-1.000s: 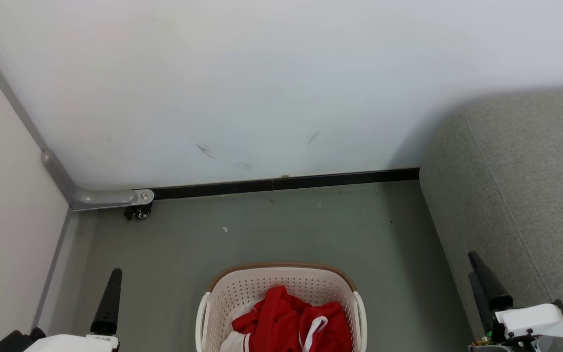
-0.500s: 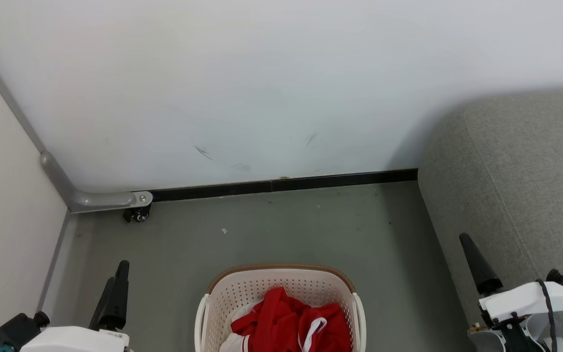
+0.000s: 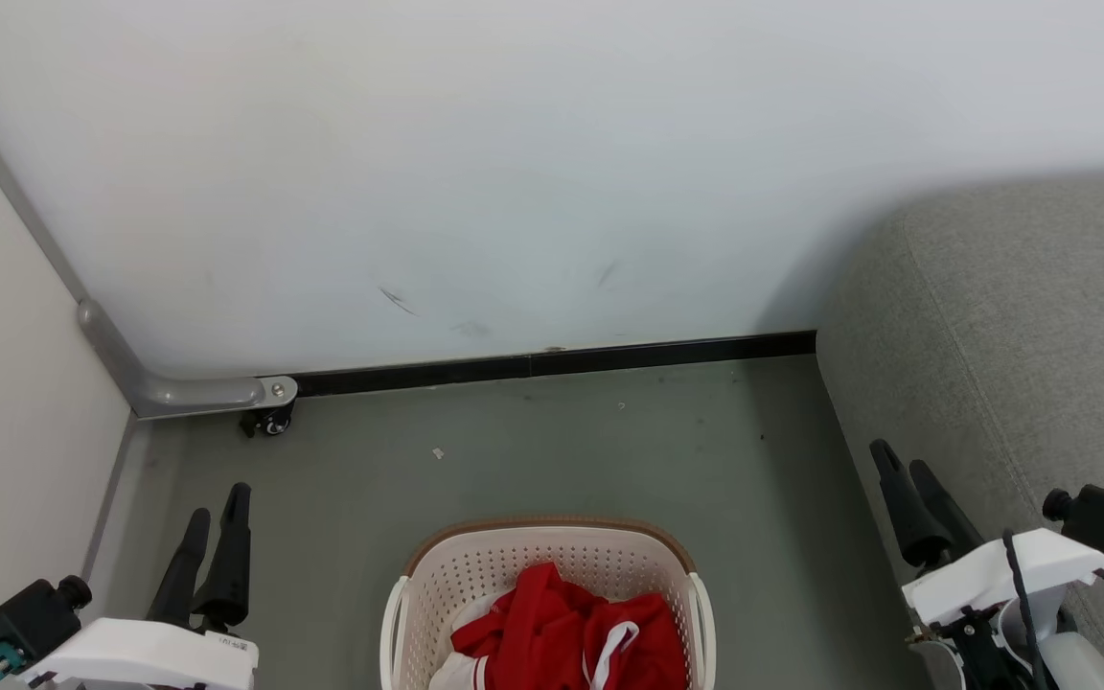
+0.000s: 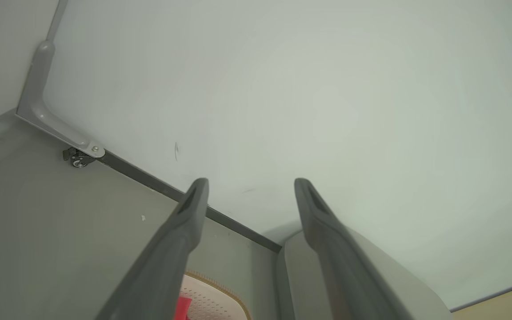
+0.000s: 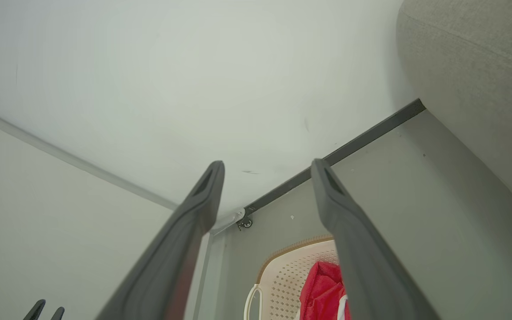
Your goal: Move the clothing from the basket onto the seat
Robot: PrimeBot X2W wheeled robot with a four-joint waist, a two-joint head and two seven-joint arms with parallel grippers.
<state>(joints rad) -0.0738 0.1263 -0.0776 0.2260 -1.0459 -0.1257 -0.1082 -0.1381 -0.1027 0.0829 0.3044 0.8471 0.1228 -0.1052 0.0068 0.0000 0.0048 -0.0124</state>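
I have my left hand [image 3: 219,503] at the lower left of the head view. Its two dark fingers are spread apart with nothing between them, over the grey floor [image 3: 533,450]. My right hand [image 3: 900,456] is at the lower right, fingers likewise spread and empty, against the near edge of the seat [image 3: 1022,316]; I cannot tell whether it touches the fabric.

The basket [image 3: 552,526] stands on the floor between the two hands, its near part cut off by the bottom of the view. The clothing [image 3: 562,632], red with white trim, lies bunched inside it, below the brown rim. A strip of floor separates the basket from the seat on its right. Behind them is a white wall [image 3: 514,172], with a small caster [image 3: 274,422] at its foot on the left.
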